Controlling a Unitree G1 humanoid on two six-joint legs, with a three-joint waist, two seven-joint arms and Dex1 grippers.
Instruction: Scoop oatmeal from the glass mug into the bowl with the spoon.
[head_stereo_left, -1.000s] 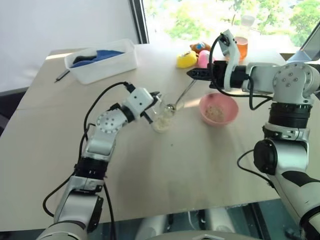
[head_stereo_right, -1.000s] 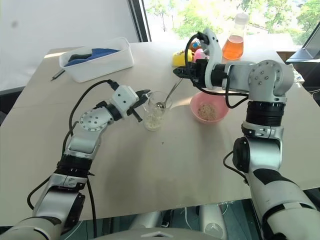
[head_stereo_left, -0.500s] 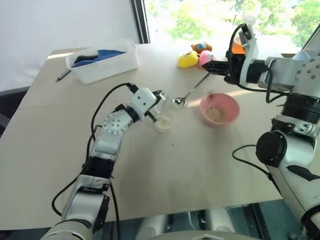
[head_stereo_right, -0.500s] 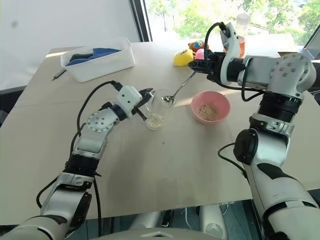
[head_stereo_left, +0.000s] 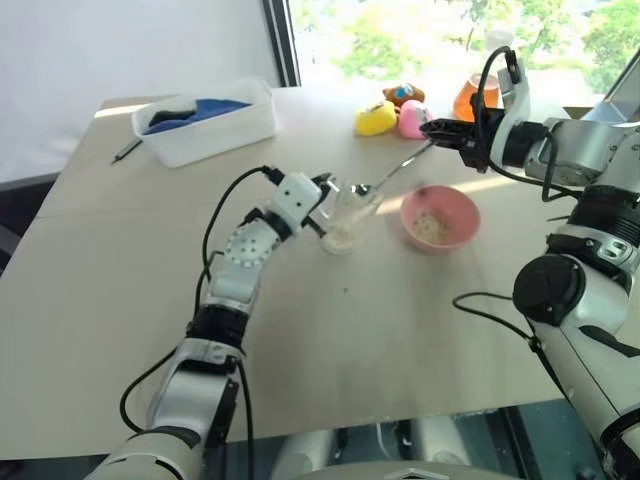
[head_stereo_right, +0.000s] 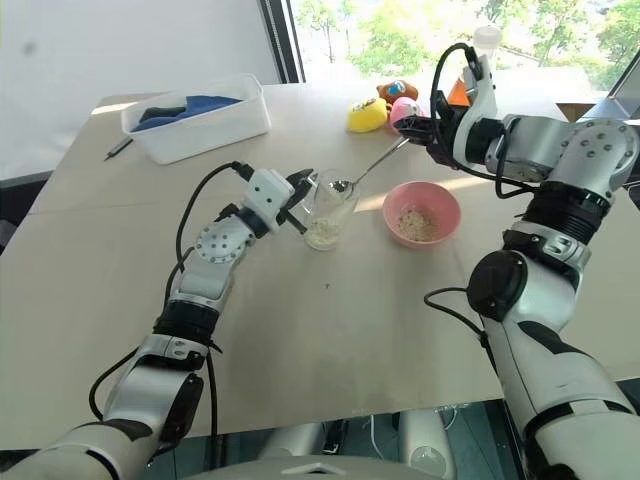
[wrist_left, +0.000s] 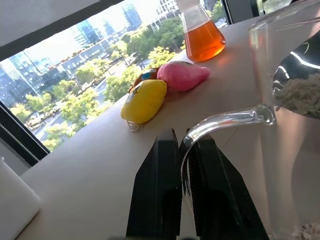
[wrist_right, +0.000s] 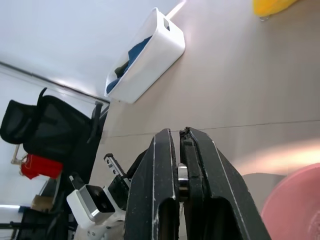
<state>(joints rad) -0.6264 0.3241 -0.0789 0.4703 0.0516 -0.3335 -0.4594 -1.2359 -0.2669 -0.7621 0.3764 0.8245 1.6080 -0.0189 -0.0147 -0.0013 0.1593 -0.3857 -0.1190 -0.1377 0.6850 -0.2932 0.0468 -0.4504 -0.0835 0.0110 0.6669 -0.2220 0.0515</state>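
The glass mug (head_stereo_left: 348, 216) stands mid-table, with oatmeal (head_stereo_right: 322, 236) lying in its bottom. My left gripper (head_stereo_left: 322, 190) is shut on the mug's handle (wrist_left: 222, 121), which sits between its black fingers. My right gripper (head_stereo_left: 432, 128), raised at the right, is shut on the handle end of the spoon (head_stereo_left: 400, 163). The spoon slants down to the left, and its rounded end (head_stereo_right: 342, 185) hovers at the mug's rim. Through the glass that end shows pale flakes (wrist_left: 300, 95) on it. The pink bowl (head_stereo_left: 455, 205) sits just right of the mug with flakes inside.
A white tub (head_stereo_left: 215, 130) with blue contents stands at the back left, a dark pen (head_stereo_left: 124, 151) beside it. Yellow (head_stereo_left: 374, 118) and pink (head_stereo_left: 411, 117) toys and a flask of orange liquid (wrist_left: 201, 37) are at the back near the window.
The spoon has come up inside the mug, and my right gripper has carried it rightward while rolling. My left gripper has shifted the mug slightly to the right.
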